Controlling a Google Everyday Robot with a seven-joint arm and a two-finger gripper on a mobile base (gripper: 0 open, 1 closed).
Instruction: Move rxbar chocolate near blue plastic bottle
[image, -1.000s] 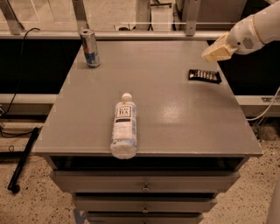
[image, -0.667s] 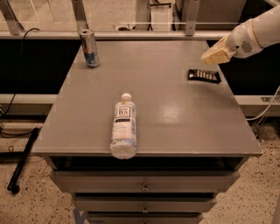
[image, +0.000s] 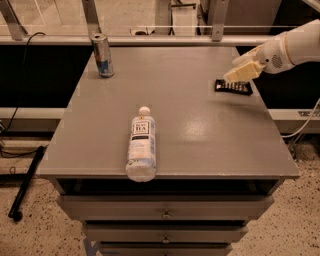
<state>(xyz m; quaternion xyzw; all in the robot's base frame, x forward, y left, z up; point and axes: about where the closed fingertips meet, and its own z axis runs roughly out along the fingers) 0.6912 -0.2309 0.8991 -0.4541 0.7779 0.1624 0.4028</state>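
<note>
- Closing in on the small flat black rxbar chocolate (image: 233, 87) with the row of white lettering: pale cream end effector (image: 242, 72) on the white arm now lower and a touch further left than a second ago, hanging just above the bar's right end.
- Wide open and still opening. Doesn't look like it's carrying anything though.
- Haven't seen the bar budge at all: same spot, flat near the far right edge of the grey surface (image: 200, 127).
- Same deal with the clear pale blue plastic bottle (image: 141, 147) with the white cap and label: on its side at the front edge, left of centre, cap pointing away, well apart from the bar.
- Ignoring the silver-blue metal can (image: 102, 55) standing upright in the far left corner, not part of this.
- Reads as the final drop before a grab, tbh. Nothing of the actual move done yet: still need to get hold of the bar, then haul it across toward the front left and set it down beside the bottle.
</note>
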